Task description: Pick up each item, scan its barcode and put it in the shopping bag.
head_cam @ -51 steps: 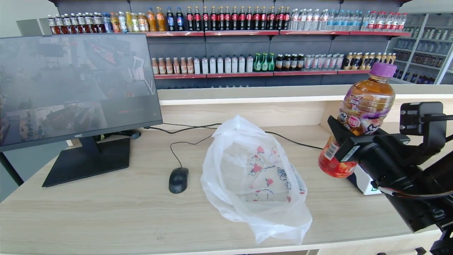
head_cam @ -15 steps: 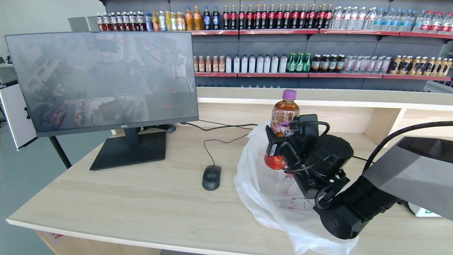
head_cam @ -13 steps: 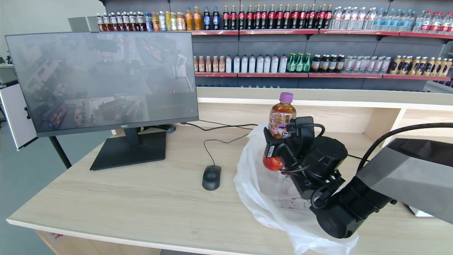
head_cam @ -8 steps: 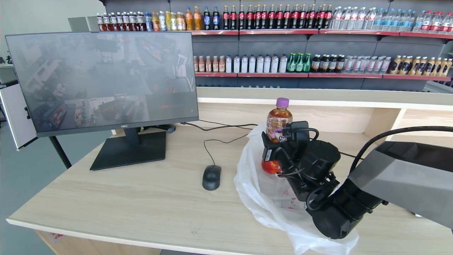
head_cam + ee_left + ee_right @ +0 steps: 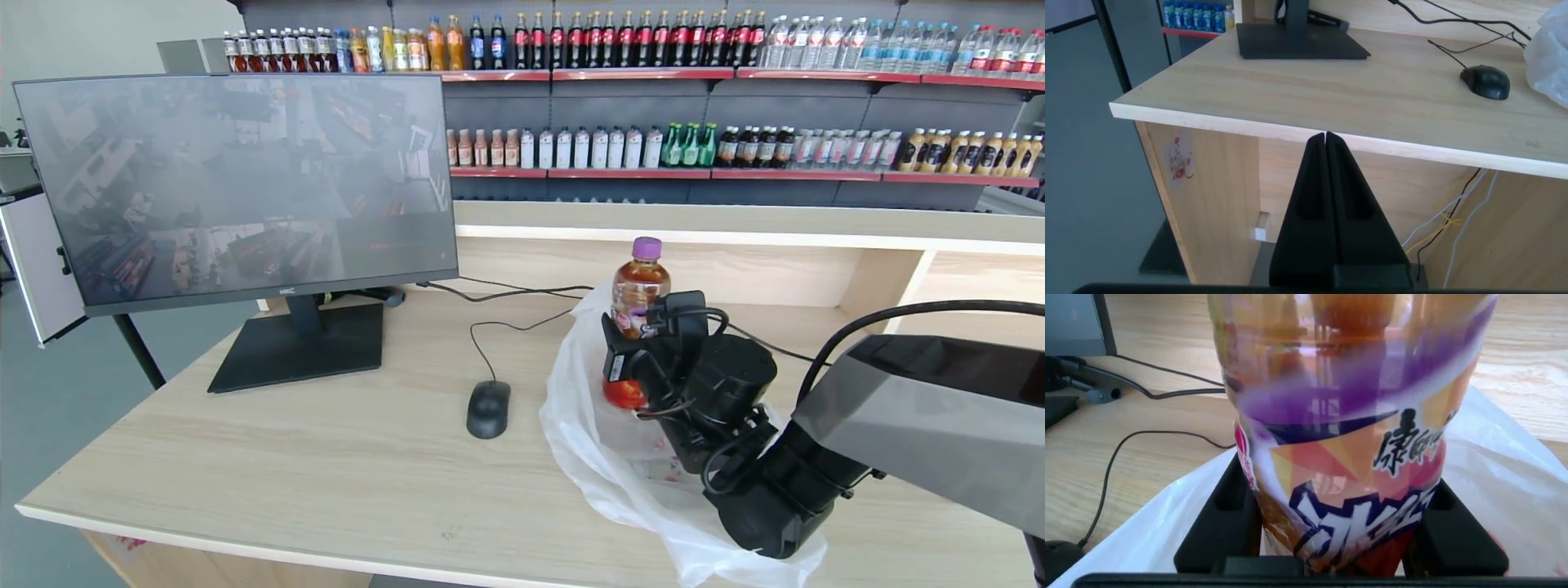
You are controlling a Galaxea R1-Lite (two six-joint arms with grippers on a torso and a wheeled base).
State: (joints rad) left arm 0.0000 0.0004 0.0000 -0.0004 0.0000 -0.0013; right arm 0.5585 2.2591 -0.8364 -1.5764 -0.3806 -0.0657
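An amber drink bottle with a purple cap and a purple-and-orange label stands upright in my right gripper, which is shut on its lower half. The bottle hangs over the open mouth of the white plastic shopping bag lying on the wooden counter. The bag's white plastic spreads below the bottle in the right wrist view. My left gripper is shut with nothing in it, held in front of the counter's near edge.
A monitor on a black stand occupies the counter's left. A black mouse with its cable lies just left of the bag. A raised wooden ledge runs behind, with shelves of drinks beyond it.
My right gripper has lowered the bottle toward the bag's mouth over the last second. Compared with 3.4 s ago, the head camera has shifted and the bottle has moved from the right side to above the bag.
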